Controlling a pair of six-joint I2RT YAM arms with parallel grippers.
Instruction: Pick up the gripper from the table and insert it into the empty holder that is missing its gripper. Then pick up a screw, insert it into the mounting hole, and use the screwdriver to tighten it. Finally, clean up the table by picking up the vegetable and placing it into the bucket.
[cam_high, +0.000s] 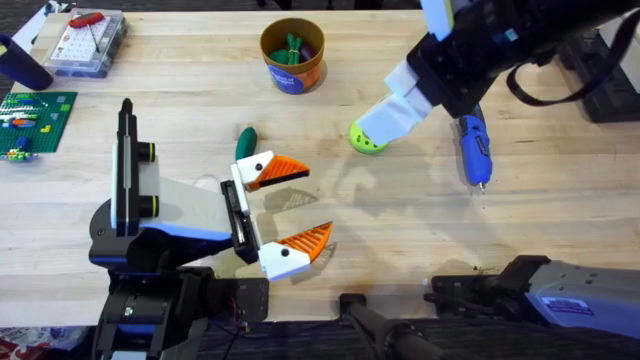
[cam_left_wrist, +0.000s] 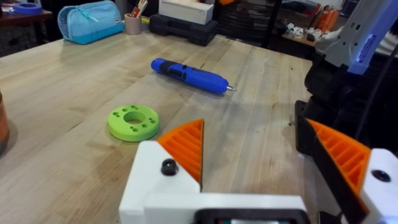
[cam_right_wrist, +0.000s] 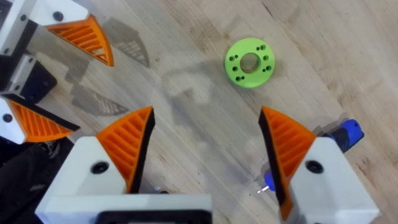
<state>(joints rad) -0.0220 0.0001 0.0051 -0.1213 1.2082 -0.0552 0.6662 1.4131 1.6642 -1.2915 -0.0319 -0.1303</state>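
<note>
The dark green vegetable (cam_high: 245, 140) lies on the table (cam_high: 400, 220), just beyond my left gripper (cam_high: 290, 212). That gripper is open, its orange pads spread wide with nothing between them (cam_left_wrist: 261, 155). The orange bucket (cam_high: 292, 55) stands at the back centre with green pieces inside. The blue screwdriver (cam_high: 473, 148) lies at the right (cam_left_wrist: 189, 74) (cam_right_wrist: 343, 133). My right gripper (cam_high: 380, 125) hovers open over the table (cam_right_wrist: 205, 149), above a lime-green disc with holes. The loose gripper, holder and screw are out of view.
The lime-green disc (cam_high: 368, 140) (cam_left_wrist: 134, 121) (cam_right_wrist: 249, 62) sits between vegetable and screwdriver. A clear parts box (cam_high: 85, 42) with a red-handled screwdriver and a green brick plate (cam_high: 35, 115) are at the far left. Bare wood lies in the middle front.
</note>
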